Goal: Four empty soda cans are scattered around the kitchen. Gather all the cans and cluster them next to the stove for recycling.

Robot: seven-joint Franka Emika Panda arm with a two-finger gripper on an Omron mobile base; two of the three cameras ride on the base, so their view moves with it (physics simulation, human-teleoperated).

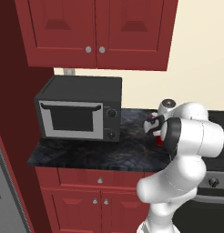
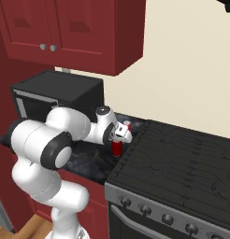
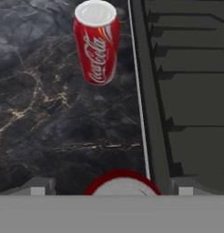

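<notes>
The gripper (image 2: 118, 135) hung over the black marbled counter (image 1: 86, 152) right at the stove's (image 2: 182, 158) left edge, pointing down at a red can (image 2: 117, 148) that stood upright on the counter just beside the cooktop. In the hand view the silver top and red rim of this near can (image 3: 122, 184) sat at the bottom between the two fingertips (image 3: 37, 187), which stood well apart on either side of it; the jaws were spread wide and did not look to be touching the can. A second can (image 3: 96, 43), red with white script and a silver lid, stood upright farther along the counter, also close to the stove's edge and apart from the first. In the right base view its top showed just behind the gripper, near the back wall. In the left base view the arm's white body covered most of the near can, leaving a red sliver by the wrist. The microwave (image 1: 79, 109) sat on the counter to the left, well apart from both cans, with its door closed. Dark red cabinets (image 1: 98, 32) hung above it and more ran below the counter. The stove's grated black top lay to the right of the cans, with its knobs (image 2: 168, 219) along the steel front.
</notes>
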